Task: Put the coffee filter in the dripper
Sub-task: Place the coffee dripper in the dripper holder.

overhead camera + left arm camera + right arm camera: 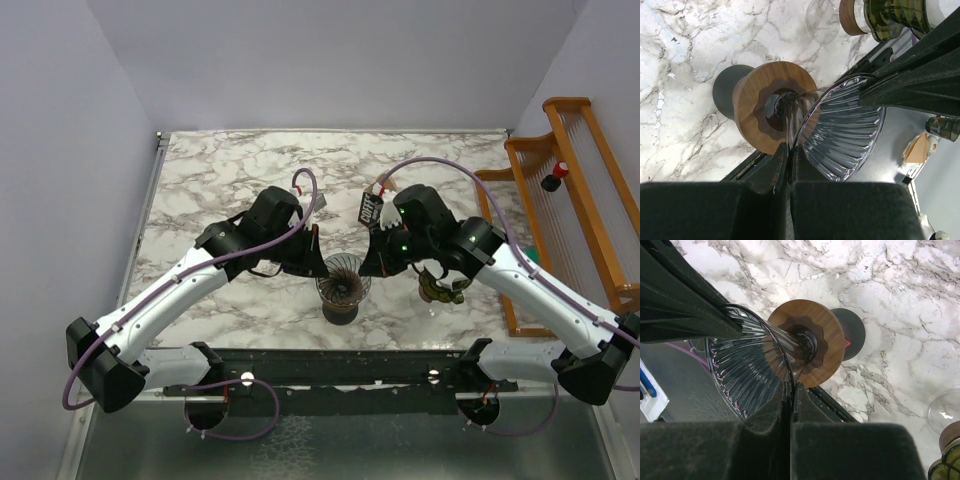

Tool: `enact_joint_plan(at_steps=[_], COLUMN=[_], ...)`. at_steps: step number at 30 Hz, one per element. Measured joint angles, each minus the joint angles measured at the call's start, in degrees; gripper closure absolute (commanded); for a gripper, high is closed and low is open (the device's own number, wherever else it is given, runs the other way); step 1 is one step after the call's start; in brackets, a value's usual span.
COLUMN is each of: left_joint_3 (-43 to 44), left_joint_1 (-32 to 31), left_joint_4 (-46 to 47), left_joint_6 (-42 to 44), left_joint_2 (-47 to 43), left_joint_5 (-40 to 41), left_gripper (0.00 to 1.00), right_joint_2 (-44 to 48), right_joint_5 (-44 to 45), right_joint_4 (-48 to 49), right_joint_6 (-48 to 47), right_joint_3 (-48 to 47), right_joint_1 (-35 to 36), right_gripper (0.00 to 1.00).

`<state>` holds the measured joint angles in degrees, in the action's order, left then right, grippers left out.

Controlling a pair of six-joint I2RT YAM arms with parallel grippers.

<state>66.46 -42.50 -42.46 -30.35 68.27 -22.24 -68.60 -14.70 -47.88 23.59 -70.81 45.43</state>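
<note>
The coffee filter is a clear ribbed glass cone over the dripper's wooden collar (760,100), its mouth facing up near the table's front edge. My left gripper (321,270) is shut on the left side of its glass rim, the wall pinched between the pads (789,150). On the opposite side, my right gripper (369,267) is shut on the rim (791,390). The dripper's dark round base (854,332) lies on the marble under the collar. Whether the filter touches the dripper I cannot tell. The filter (747,372) holds nothing inside. The coffee filter is in view.
A black printed carton (370,210) stands behind the grippers. An olive-green glass piece (440,288), a clear glass (822,20) and a wooden-lidded jar (852,15) sit right of the dripper. An orange wooden rack (570,200) lines the right edge. A black rail (330,368) runs along the front.
</note>
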Motion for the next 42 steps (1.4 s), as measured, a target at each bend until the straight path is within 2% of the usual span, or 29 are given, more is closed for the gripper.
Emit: enact_joint_plan(at_steps=[42], left_joint_3=[-0.42], left_joint_1=[0.42], left_joint_4=[-0.44], left_joint_6=[2.82], left_joint_2=[4.94], left_joint_5=[-0.07], left_gripper=[1.00], right_joint_2=[-1.88], right_joint_5=[1.40], right_joint_4=[4.48], right_joint_6=[0.39], right_joint_3=[5.27], right_joint_1=[-0.44], right_gripper=[1.00])
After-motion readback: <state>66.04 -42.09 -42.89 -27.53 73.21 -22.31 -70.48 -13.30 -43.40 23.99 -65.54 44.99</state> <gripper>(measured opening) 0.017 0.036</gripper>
